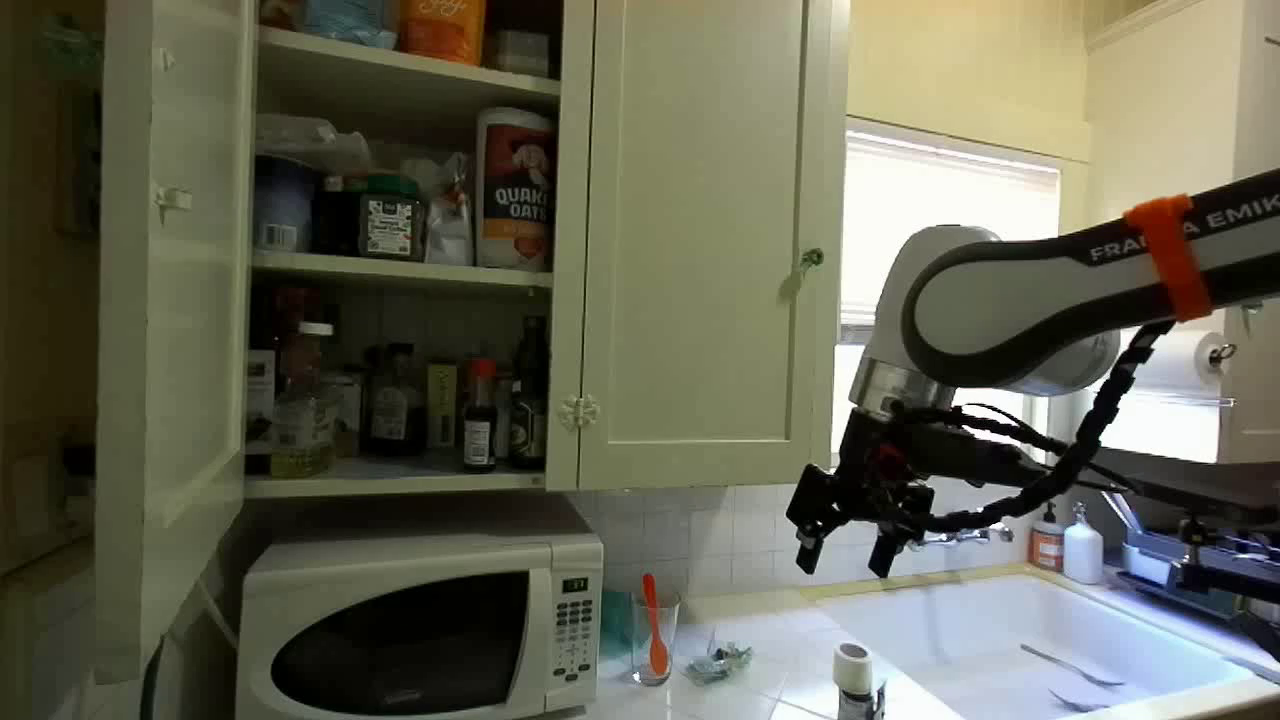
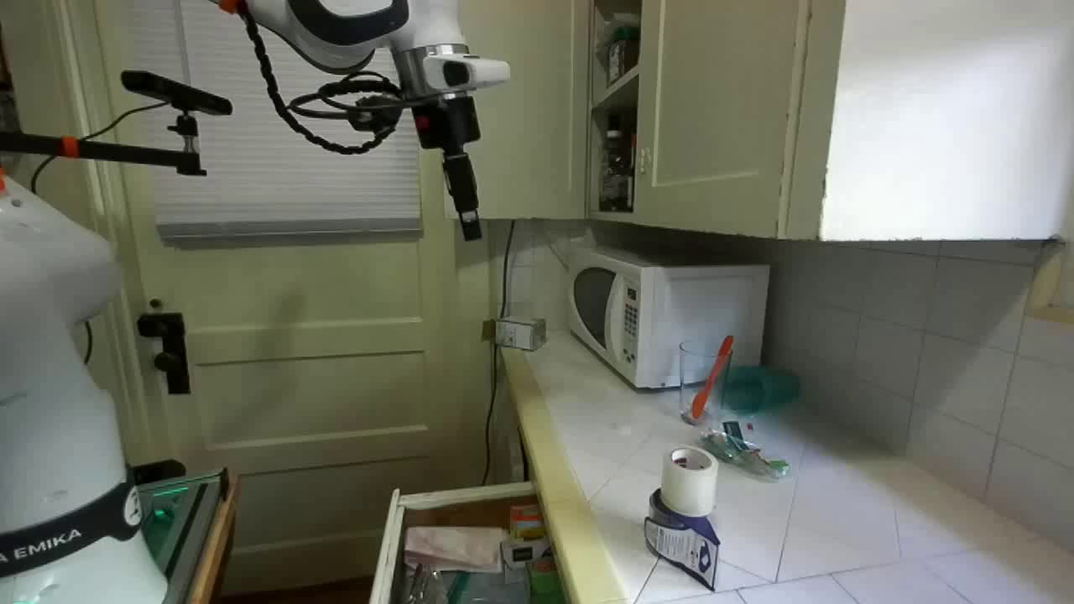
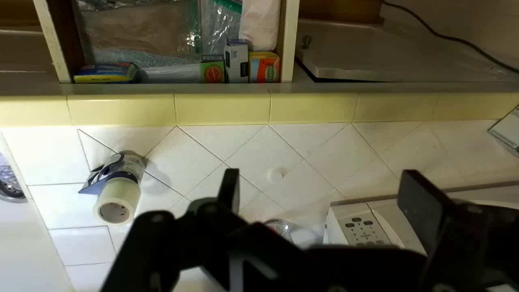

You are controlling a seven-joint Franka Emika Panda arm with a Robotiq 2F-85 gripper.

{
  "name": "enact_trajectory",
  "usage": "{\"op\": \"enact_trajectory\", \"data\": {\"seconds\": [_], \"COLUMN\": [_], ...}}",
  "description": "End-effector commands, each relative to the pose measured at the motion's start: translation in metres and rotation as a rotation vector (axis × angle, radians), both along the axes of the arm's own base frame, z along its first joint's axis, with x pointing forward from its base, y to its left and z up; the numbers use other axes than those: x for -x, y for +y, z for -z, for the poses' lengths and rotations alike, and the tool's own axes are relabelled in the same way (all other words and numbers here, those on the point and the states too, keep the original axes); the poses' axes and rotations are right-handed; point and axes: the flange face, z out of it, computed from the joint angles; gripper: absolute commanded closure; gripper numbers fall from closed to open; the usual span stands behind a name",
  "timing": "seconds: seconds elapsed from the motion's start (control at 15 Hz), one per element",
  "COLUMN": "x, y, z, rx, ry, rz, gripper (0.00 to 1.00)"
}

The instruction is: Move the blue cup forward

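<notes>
The blue cup (image 2: 759, 388), teal and partly see-through, rests on the counter by the back wall, next to the microwave and behind a clear glass. In an exterior view only a strip of the blue cup (image 1: 616, 622) shows between the microwave and the glass. Whether it stands or lies on its side is hard to tell. In the wrist view I cannot see it. My gripper (image 1: 845, 560) is open and empty, pointing down high above the counter. It also shows in an exterior view (image 2: 471, 226) and in the wrist view (image 3: 320, 178), its fingers wide apart.
A clear glass (image 2: 690, 369) with an orange spoon (image 2: 713, 382) stands before the cup. A plastic packet (image 2: 747, 453), a tape roll (image 2: 690, 482) on a pouch (image 2: 684, 537), the white microwave (image 1: 420, 620), a sink (image 1: 1000, 620), an open drawer (image 2: 466, 495) and upper cabinets (image 1: 700, 230) surround the counter.
</notes>
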Motion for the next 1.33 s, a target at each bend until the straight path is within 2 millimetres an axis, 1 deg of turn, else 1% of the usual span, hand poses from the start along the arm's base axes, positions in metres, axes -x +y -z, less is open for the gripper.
{"op": "enact_trajectory", "data": {"seconds": [0.0, 0.93, 1.0, 1.13, 1.27], "x": [0.0, 0.0, -0.001, -0.008, -0.016], "y": [0.0, 0.0, 0.004, 0.01, 0.02], "z": [0.0, -0.001, -0.005, -0.006, -0.006], "rx": [0.0, 0.0, -0.006, 0.056, 0.081], "ry": [0.001, 0.0, -0.08, -0.191, -0.305], "rz": [0.0, 0.0, -0.007, 0.01, 0.017], "gripper": [0.0, 0.0, 0.0, 0.0, 0.0]}}
